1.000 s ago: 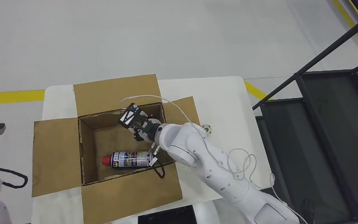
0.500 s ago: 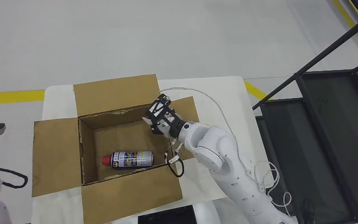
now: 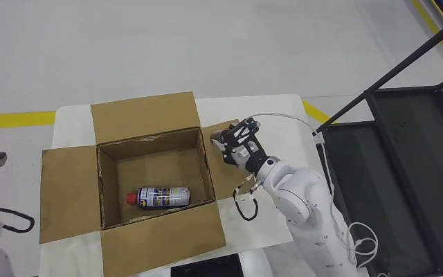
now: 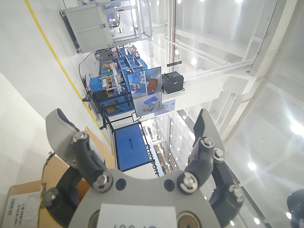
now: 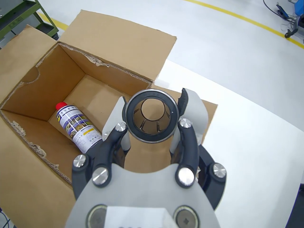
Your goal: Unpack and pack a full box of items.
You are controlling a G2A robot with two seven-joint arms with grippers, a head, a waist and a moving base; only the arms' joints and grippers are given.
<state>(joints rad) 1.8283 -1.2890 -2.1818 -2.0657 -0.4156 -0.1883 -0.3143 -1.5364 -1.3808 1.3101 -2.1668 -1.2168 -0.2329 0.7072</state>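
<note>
Right pincer (image 5: 152,106) carried bearing (image 5: 129,117) out over box (image 3: 138,118) right flap edge.

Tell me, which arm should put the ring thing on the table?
Right, probably: the right gripper grips the metal ring above the box flap, beside the table. The left gripper is open, pointing out across the hall.

The spray can (image 5: 78,129), lying near and about midway across inside the open box (image 3: 142,114), wears a printed wrap label, its lettering too small to read. A white sticker with barcodes (image 4: 22,204) sits on a cardboard panel (image 4: 53,167). In the hall beyond, a blue sign (image 4: 133,148) carries white lettering and a screen (image 4: 147,91) shows graphics. A white tag (image 4: 140,217) on the left gripper (image 4: 130,124) mount shows digits, cut off.
</note>
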